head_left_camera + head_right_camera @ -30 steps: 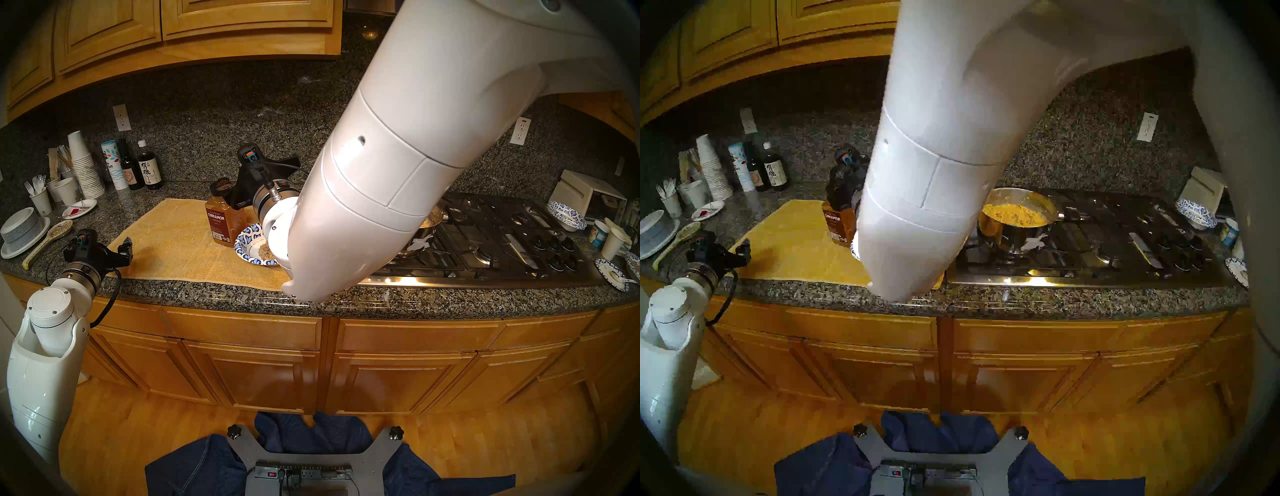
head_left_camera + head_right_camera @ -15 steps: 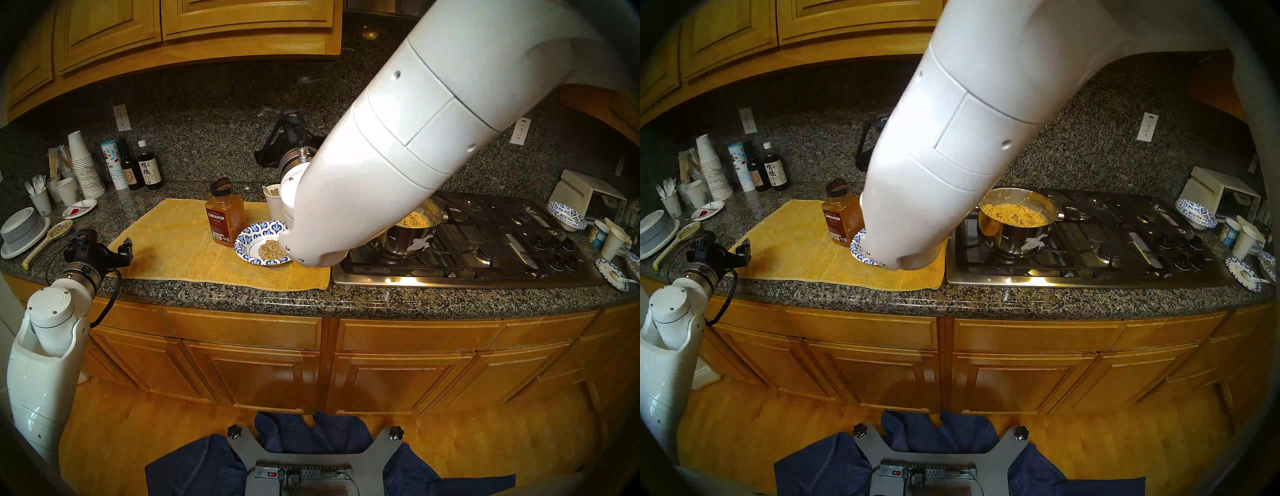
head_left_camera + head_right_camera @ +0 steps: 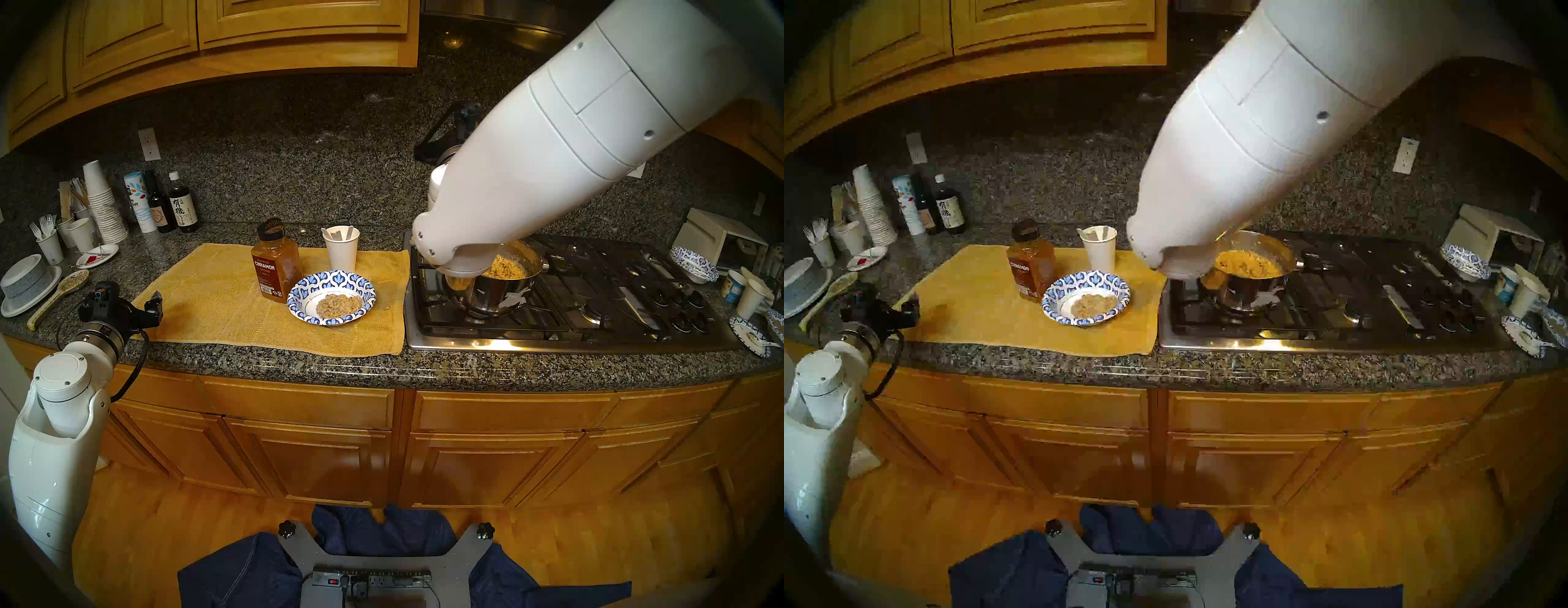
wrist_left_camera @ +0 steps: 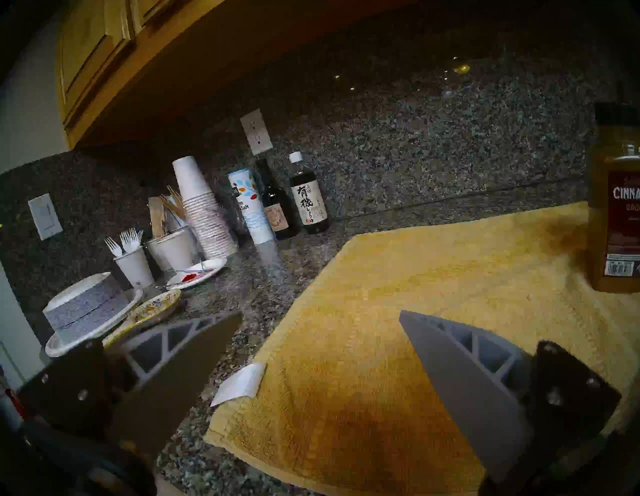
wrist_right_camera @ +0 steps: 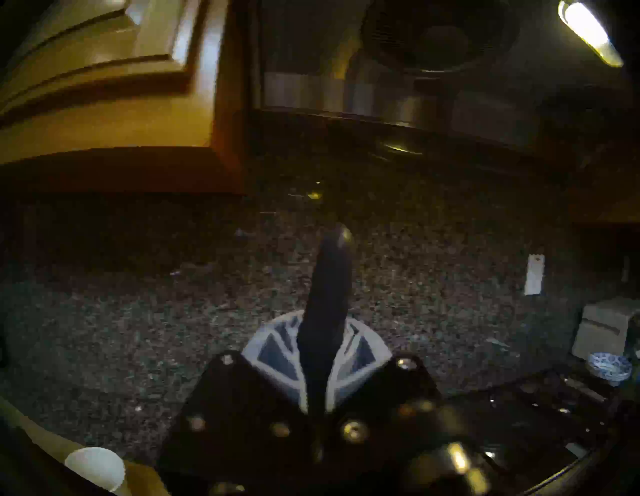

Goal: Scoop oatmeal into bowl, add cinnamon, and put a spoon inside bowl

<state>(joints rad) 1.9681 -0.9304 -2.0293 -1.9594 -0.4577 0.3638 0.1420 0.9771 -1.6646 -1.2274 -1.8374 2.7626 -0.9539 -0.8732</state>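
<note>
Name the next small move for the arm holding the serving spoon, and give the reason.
Probably lower the black-handled serving spoon, clamped in the right gripper, back into the pot: the bowl already holds oatmeal, and the cinnamon stands untouched.

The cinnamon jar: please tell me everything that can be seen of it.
The cinnamon jar is a tall, rectangular clear plastic container with a dark lid, filled nearly to the top with orange-brown powder. A dark red label reads "CINNAMON", with a barcode strip below it. It stands upright and closed on the yellow towel, just left of the blue-patterned paper bowl; whether the two touch cannot be told. No tool touches it.
</note>
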